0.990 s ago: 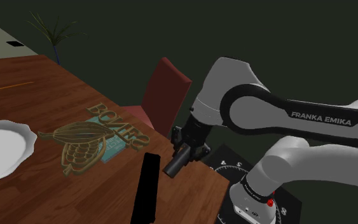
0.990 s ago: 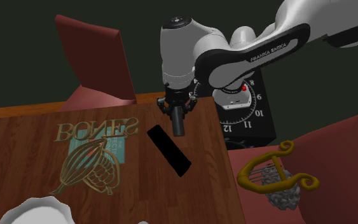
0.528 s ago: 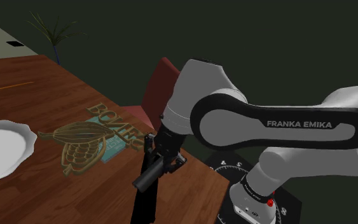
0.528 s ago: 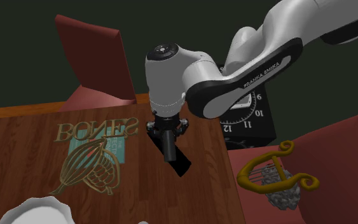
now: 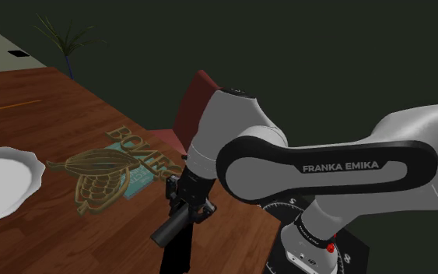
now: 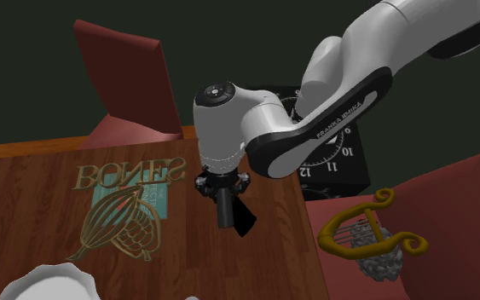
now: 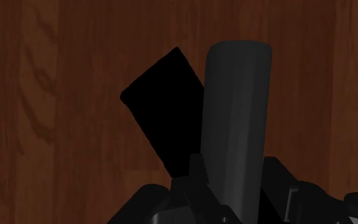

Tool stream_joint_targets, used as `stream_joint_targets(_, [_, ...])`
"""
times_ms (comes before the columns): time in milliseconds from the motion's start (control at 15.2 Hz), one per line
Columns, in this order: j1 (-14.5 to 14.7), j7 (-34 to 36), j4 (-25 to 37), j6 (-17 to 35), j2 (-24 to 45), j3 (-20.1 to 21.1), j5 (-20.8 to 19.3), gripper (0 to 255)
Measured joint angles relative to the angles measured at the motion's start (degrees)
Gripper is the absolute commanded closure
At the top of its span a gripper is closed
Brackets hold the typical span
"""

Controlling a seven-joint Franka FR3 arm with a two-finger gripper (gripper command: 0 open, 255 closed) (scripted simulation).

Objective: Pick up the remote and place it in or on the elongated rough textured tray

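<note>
1. The wooden table (image 5: 22, 109) is taken as the work surface, and the tray the task concerns lies on it.
2. The white arm (image 5: 326, 167) is bent low over the table's corner nearest the stand, with its wrist turned down toward the wood.
3. A gold-outlined, pod-shaped piece (image 5: 92, 175) is seen lying partly over a book lettered BONES (image 5: 145, 159). It is judged not to be the elongated tray.
4. The tray (image 7: 161, 121), a flat black slab, is found lying on the wood directly beneath the hand. It is well apart from the pod-shaped piece, on the shoulder view's right of it.
5. The gripper (image 6: 224, 213) holds the remote, a dark grey rounded bar, above the tray. It is closed on the remote, and the remote is seen lifted.
6. The carrying of the remote to the tray is judged to be the step in hand. Lining the remote up with the tray and lowering it is called for next, then an opening of the gripper.
</note>
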Motion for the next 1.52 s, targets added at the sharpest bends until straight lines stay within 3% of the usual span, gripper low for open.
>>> stream_joint_targets(330, [-2.30,-0.78,-1.21,4.04,2.19,4.15,1.02,255])
stream_joint_targets(660, [-2.45,-0.88,-1.35,4.39,2.33,4.44,1.13,255])
stream_joint_targets(726, [-2.45,-0.88,-1.35,4.40,2.34,4.44,1.13,0])
stream_joint_targets(1122, [-2.43,-0.89,-1.36,4.40,2.34,4.44,1.15,0])
stream_joint_targets(1386, [1.48,-0.03,0.14,-2.05,-1.36,-2.80,-0.54,0])
stream_joint_targets(1518, [2.25,-0.08,0.33,-3.56,-2.16,-4.44,-0.89,0])
